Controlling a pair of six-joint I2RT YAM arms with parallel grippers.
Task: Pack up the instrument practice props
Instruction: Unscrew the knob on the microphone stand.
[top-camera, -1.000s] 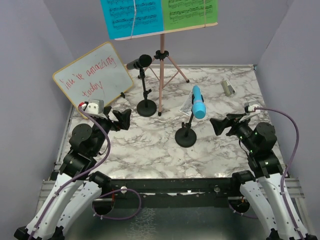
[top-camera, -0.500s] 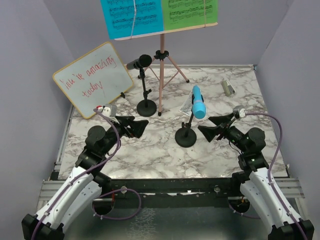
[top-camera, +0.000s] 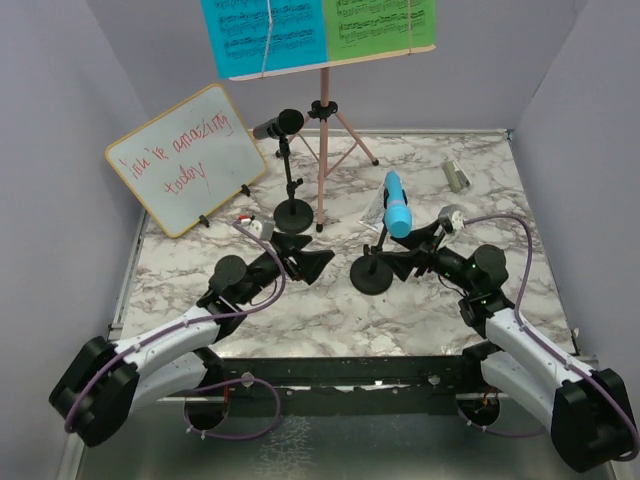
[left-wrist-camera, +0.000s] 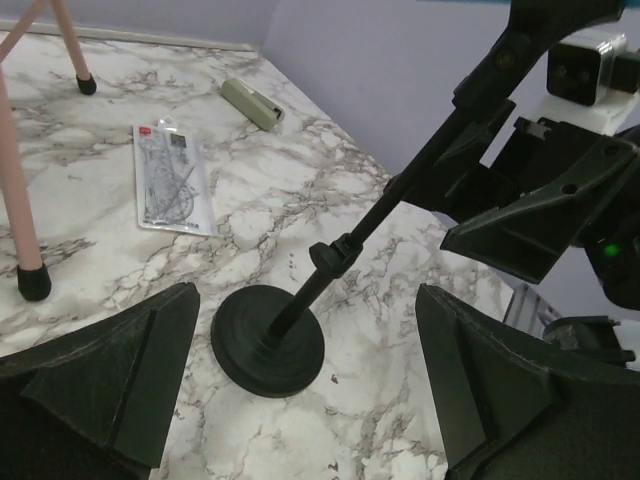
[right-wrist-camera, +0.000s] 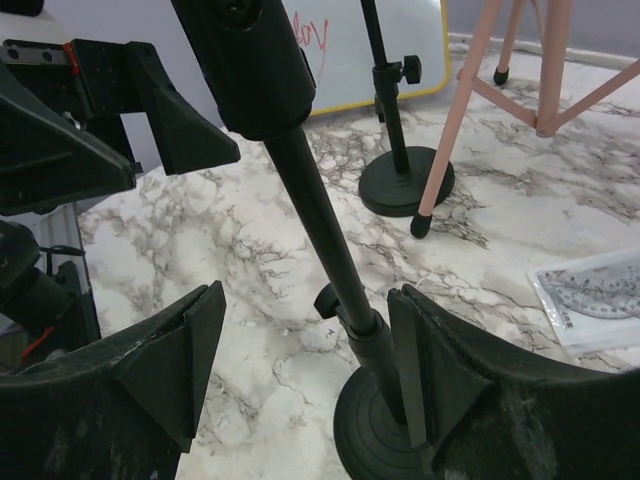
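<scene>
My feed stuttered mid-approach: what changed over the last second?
Both arms reached inward: the left gripper and right gripper closed in on the near mic holder from either side; the right jaws now straddle its pole, narrower but not gripping. Nothing taken or released. Blue microphone, whiteboard, pink music holder unmoved.

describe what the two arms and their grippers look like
Both the left arm and right arm have white shells on the lower links and black joints above. Each carries a looping purple cable. The left gripper and right gripper have broad black wedge-shaped fingers. A green light glows on the right arm.
</scene>
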